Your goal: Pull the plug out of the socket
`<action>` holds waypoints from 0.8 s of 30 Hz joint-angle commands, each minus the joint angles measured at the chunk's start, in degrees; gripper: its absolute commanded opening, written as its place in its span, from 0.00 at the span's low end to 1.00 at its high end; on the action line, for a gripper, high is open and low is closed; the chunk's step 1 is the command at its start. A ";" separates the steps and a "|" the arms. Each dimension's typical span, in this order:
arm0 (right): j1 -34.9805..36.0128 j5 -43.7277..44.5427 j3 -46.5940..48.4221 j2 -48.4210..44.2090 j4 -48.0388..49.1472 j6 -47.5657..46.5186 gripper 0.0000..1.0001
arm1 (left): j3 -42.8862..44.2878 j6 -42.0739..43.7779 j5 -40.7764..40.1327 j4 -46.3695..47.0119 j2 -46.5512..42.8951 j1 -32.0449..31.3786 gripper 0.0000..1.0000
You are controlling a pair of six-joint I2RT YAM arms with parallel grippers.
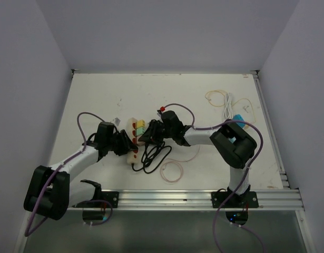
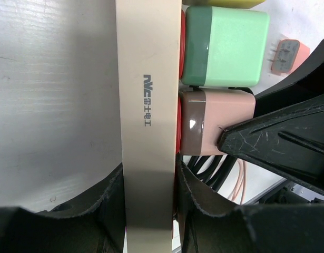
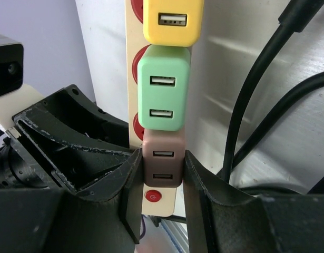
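Brownish-pink USB charger plug (image 3: 162,167) sat in the end socket of the cream plastic power strip (image 2: 148,105). Right gripper (image 3: 162,158) pinched the plug's two sides, ready to draw it out; left gripper (image 2: 149,211) clamped the strip's socket face and back, likely to pin it down. Mint-green charger (image 3: 164,87) touched the plug on one side, black cables (image 3: 256,79) lay near; straight-out path looked free.

**Plug seated in the strip**
We see a brown-pink plug (image 3: 162,163) with two USB ports, pushed fully into a cream strip (image 2: 148,105) toward its near end. The strip is tipped on its side, left of centre in the top view, its length running near to far.
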 commanded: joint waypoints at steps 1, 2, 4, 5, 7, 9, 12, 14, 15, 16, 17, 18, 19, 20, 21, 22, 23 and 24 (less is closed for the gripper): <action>-3.37 -1.98 -1.77 -5.47 -0.39 -1.27 0.00 | 0.37 -0.46 -10.25 -5.18 -0.20 3.88 0.00; -3.55 -2.15 -1.94 -5.82 -0.48 -1.27 0.00 | 0.46 -0.72 -12.00 -6.66 -0.03 4.06 0.00; -4.08 -2.15 -2.03 -6.70 -1.44 -1.71 0.00 | 0.89 -1.60 -13.77 -7.99 -0.03 4.06 0.00; -4.17 -1.72 -1.77 -7.05 -2.14 -2.06 0.00 | 0.98 -1.78 -15.60 -9.30 0.06 4.15 0.00; -4.17 -1.28 -0.98 -7.67 -4.33 -3.20 0.00 | 1.42 -2.57 -17.55 -10.54 -0.02 4.15 0.00; -4.17 -0.66 -0.19 -8.63 -5.66 -3.99 0.00 | 1.95 -3.10 -20.18 -12.12 0.06 4.06 0.00; -4.17 0.57 0.95 -9.51 -8.73 -5.48 0.00 | 2.74 -3.88 -23.35 -13.97 -0.02 4.06 0.00; -4.17 1.18 1.13 -9.78 -10.32 -5.84 0.00 | 3.27 -4.06 -25.37 -14.85 0.06 4.06 0.00; -4.25 1.36 1.04 -10.04 -10.58 -5.76 0.00 | 3.36 -4.24 -25.90 -15.02 -0.02 4.06 0.00; -4.17 1.80 1.04 -10.04 -10.85 -5.67 0.00 | 3.27 -4.33 -26.25 -15.11 0.06 4.06 0.00; -4.17 1.89 0.87 -10.04 -10.85 -5.41 0.00 | 3.27 -4.42 -27.21 -15.20 0.06 4.06 0.00; -4.17 1.80 0.61 -9.95 -10.68 -5.06 0.00 | 3.27 -4.42 -27.57 -15.29 0.15 4.06 0.00; -4.17 1.54 0.43 -9.78 -10.24 -4.79 0.00 | 3.27 -4.42 -27.84 -15.38 0.59 4.15 0.00; -4.25 1.45 0.34 -9.87 -10.23 -4.70 0.00 | 3.27 -4.42 -28.27 -15.38 0.68 4.06 0.00; -4.17 1.45 0.17 -9.78 -10.23 -4.53 0.00 | 3.18 -4.50 -28.45 -15.38 0.85 4.15 0.00; -4.17 1.45 0.16 -9.87 -10.32 -4.44 0.00 | 2.92 -4.50 -28.72 -15.38 0.85 4.15 0.00; -4.17 1.54 0.08 -9.95 -10.41 -4.35 0.00 | 2.83 -4.59 -29.24 -15.38 0.85 4.15 0.00; -4.17 1.54 -0.01 -9.95 -10.58 -4.35 0.00 | 2.66 -4.59 -29.59 -15.38 0.85 4.06 0.00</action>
